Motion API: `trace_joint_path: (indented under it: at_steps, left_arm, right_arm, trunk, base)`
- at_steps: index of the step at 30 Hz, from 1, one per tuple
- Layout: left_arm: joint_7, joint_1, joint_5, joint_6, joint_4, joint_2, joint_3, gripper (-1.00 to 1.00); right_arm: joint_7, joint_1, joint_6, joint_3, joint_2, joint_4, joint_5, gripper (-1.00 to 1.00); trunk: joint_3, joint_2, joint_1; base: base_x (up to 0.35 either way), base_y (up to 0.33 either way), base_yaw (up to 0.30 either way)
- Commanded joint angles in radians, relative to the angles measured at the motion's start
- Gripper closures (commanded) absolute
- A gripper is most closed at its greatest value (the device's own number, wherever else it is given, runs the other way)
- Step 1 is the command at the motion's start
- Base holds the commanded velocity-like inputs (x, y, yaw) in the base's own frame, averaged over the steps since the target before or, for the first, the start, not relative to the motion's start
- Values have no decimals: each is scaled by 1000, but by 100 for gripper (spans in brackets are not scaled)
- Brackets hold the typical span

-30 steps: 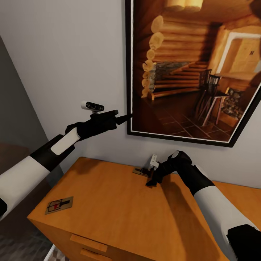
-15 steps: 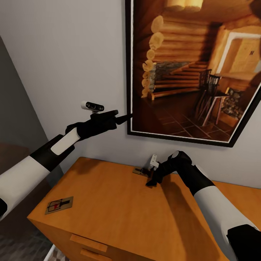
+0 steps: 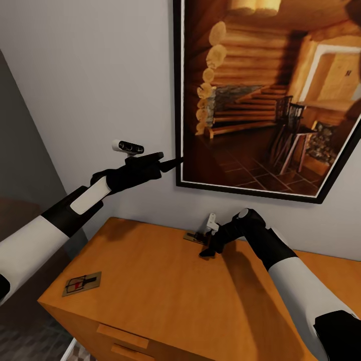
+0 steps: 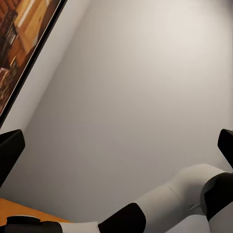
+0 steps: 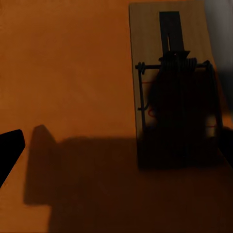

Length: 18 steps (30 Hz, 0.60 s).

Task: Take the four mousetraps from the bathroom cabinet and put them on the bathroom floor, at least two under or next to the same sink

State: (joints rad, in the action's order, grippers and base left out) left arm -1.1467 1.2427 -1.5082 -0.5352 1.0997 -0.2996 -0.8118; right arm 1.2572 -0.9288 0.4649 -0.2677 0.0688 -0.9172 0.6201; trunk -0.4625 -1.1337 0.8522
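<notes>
Two mousetraps lie on the orange-brown cabinet [image 3: 165, 296]. One mousetrap [image 3: 81, 283] sits near its front left corner, showing a red mark. The other mousetrap [image 3: 192, 236] lies by the back wall, and my right gripper [image 3: 207, 251] hovers just beside it, pointing down. In the right wrist view that mousetrap [image 5: 174, 97] lies flat, partly in shadow, off to one side of the open right gripper [image 5: 116, 145], with nothing between the fingers [image 5: 9, 150]. My left gripper [image 3: 168, 161] is raised high in front of the wall. It stands open and empty in the left wrist view [image 4: 116, 145].
A large framed picture [image 3: 271, 95] of a log cabin hangs on the grey wall above the cabinet, and the left fingertips overlap its black frame in the head view. Wooden drawer handles [image 3: 123, 335] show on the cabinet front. A strip of patterned floor [image 3: 30, 341] shows at lower left.
The right gripper has shifted slightly lower and to the left near the back mousetrap. The left arm and both mousetraps have not moved.
</notes>
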Motion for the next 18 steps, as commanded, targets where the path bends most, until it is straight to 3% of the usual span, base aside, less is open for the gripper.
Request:
trace_joint_path:
  at_steps: [1,9,18]
  left_arm:
    - [-1,2,-10,-9,0,-1,-4,-100]
    - [-1,2,-10,-9,1,-1,-4,-100]
    - [-1,2,-10,-9,-1,-1,-4,-100]
  right_arm:
    - [4,-1,9,-2,1,-2,-1,-100]
    - [4,-1,8,-2,2,-2,-11,-100]
    - [4,-1,5,-1,2,-2,-13,-100]
  trunk:
    - [-1,-1,0]
    - [-20,-43,23]
    - [-20,-43,23]
  base:
    - [0,0,0]
    - [0,0,0]
    - [0,0,0]
